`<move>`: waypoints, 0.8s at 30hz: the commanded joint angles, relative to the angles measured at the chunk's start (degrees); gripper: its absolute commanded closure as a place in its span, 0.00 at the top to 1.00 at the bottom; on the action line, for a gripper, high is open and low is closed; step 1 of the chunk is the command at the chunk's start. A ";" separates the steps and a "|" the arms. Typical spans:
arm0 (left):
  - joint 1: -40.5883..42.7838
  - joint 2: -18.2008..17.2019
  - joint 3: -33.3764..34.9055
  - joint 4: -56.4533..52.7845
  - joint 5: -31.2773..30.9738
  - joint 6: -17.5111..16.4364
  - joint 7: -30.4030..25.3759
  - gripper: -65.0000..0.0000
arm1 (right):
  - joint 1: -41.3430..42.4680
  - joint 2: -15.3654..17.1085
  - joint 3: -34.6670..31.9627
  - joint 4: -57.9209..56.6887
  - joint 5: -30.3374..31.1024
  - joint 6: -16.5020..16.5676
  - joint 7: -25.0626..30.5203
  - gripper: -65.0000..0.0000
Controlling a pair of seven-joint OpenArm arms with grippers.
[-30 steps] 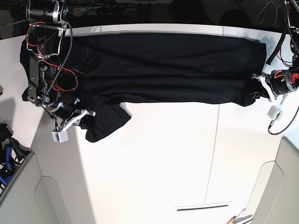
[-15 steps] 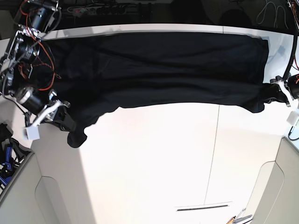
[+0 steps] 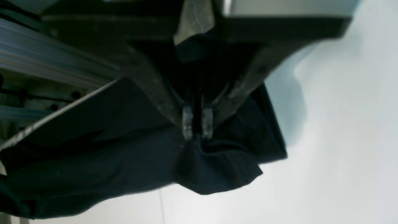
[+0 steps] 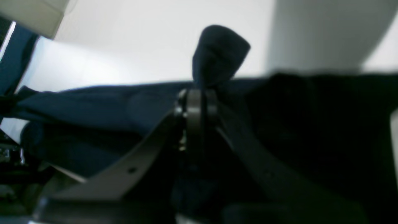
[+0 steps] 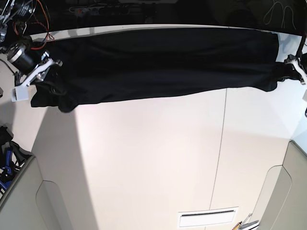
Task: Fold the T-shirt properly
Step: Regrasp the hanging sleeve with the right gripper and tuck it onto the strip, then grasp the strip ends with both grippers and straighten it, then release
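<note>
— Where is the plain black soft T-shirt (image 5: 163,62)?
— You see it stretched along the far edge of the white table (image 5: 158,163), long axis from arm to arm.
— And the grips?
— Right gripper (image 5: 45,80) pinches its one end, left gripper (image 5: 287,72) the other end.

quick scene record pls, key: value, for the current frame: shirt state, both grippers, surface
shirt: black T-shirt stretched into a long band along the far edge of the table
left gripper: shut on the shirt, pinching a bunched end
right gripper: shut on the shirt, a tuft of cloth poking past the fingertips
surface: white table, bare in front of the shirt
fold: not yet made
</note>
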 commanded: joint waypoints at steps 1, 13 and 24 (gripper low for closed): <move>0.20 -1.42 -0.59 0.81 -1.22 -0.30 -0.79 0.00 | -0.55 0.44 0.39 0.90 0.72 0.22 1.09 0.00; 0.39 -1.40 -0.59 0.81 -1.16 -0.30 -2.36 0.37 | -3.91 -1.68 0.42 -1.84 -4.76 -0.07 1.09 0.25; 0.39 0.61 -15.17 0.81 -2.34 -0.30 -2.01 0.37 | -3.80 -1.57 11.69 -0.17 1.18 -0.61 0.57 0.35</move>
